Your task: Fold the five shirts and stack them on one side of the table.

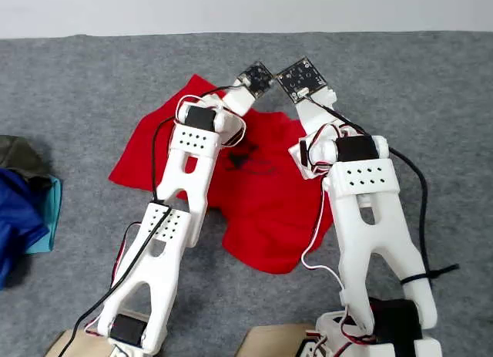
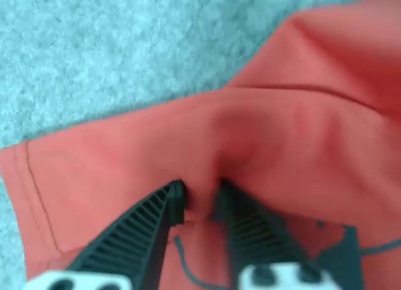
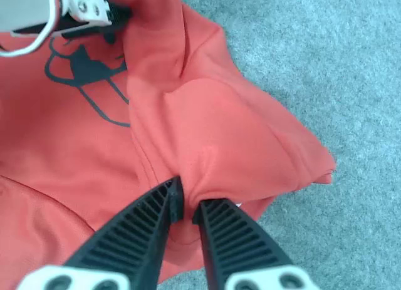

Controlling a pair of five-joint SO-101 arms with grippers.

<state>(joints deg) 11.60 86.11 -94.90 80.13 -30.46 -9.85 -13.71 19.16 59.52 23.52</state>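
Observation:
A red shirt [image 1: 258,195] with a dark print lies spread on the grey table, under both arms. In the left wrist view my left gripper [image 2: 199,199] is closing on a pinched fold of the red shirt [image 2: 282,133] near its collar edge. My right gripper [image 3: 186,205] is shut on a raised fold of the red shirt [image 3: 232,133], close to a sleeve. In the high view both arms reach over the shirt's far half, the left gripper [image 1: 235,102] near the top edge and the right gripper [image 1: 304,122] beside it.
A pile of other shirts, dark blue [image 1: 17,218], teal [image 1: 48,210] and dark green [image 1: 19,156], sits at the table's left edge. Grey table [image 1: 431,102] stretches open to the right and behind the red shirt. The arm bases stand at the near edge.

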